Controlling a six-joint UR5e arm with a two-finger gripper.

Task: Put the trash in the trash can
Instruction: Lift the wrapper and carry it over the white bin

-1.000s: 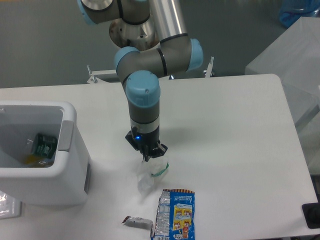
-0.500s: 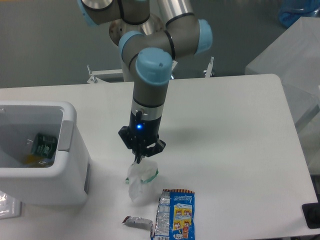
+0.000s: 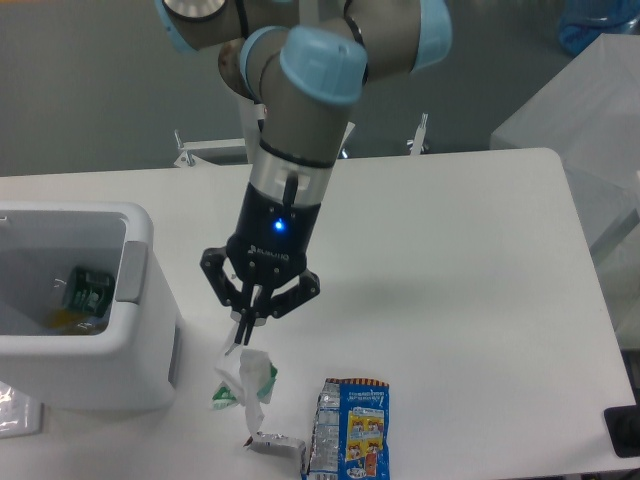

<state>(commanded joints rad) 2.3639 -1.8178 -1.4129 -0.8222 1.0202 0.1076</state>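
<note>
My gripper (image 3: 247, 322) is shut on the top of the crumpled clear plastic wrapper with a green strip (image 3: 243, 382), which dangles below it, off the table. The blue foil snack packet (image 3: 352, 430) lies flat near the front edge, to the right of the hanging wrapper. A small silver wrapper (image 3: 276, 443) lies beside the packet's left edge. The white trash can (image 3: 135, 290) stands at the left, open at the top, with a green item (image 3: 87, 288) lying inside. The gripper hangs to the right of the can's right wall.
A white table (image 3: 460, 280) carries everything. A black object (image 3: 622, 430) sits at the front right corner. Another white surface (image 3: 580, 110) stands beyond the table at the right.
The arm has risen and swung left toward the trash can, lifting the clear wrapper off the table. The blue packet and the silver wrapper have stayed put.
</note>
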